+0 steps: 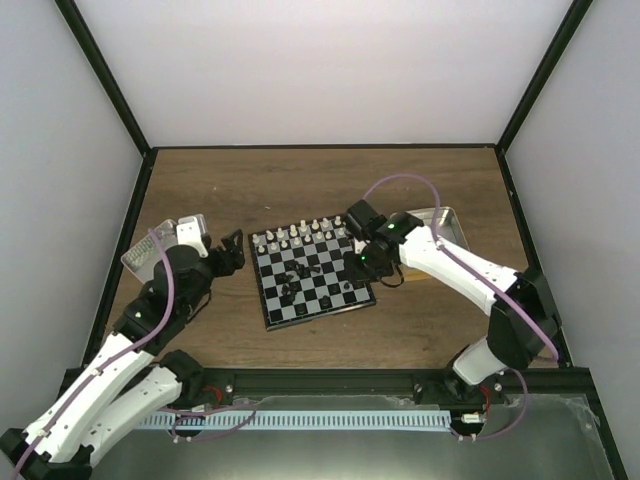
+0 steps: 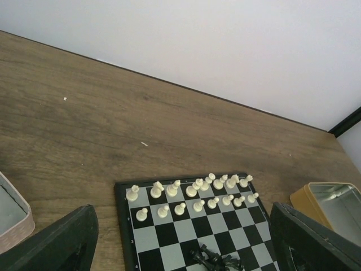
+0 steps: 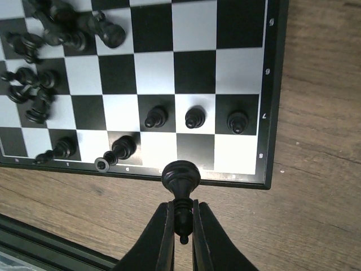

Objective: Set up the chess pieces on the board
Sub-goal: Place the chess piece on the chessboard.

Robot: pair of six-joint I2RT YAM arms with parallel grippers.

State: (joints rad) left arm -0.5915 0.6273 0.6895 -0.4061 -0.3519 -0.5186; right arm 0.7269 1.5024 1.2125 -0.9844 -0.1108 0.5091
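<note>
The board (image 1: 310,275) lies mid-table, with cream pieces in two rows along its far side (image 2: 192,195). Black chess pieces lie in a toppled pile (image 3: 51,34) near the middle. Three black pawns (image 3: 194,117) stand upright near the board's near edge, and two taller black pieces stand beside them. My right gripper (image 3: 181,217) is shut on a black piece (image 3: 180,176). It holds the piece above the board's near border, with the base pointing towards the board. My left gripper (image 1: 232,252) is open and empty, just off the board's left edge.
A metal tin (image 1: 445,225) sits right of the board, behind my right arm. Another tin (image 1: 160,245) sits at the left, partly hidden by my left arm. Bare wooden table (image 2: 113,113) extends beyond the board to the white back wall.
</note>
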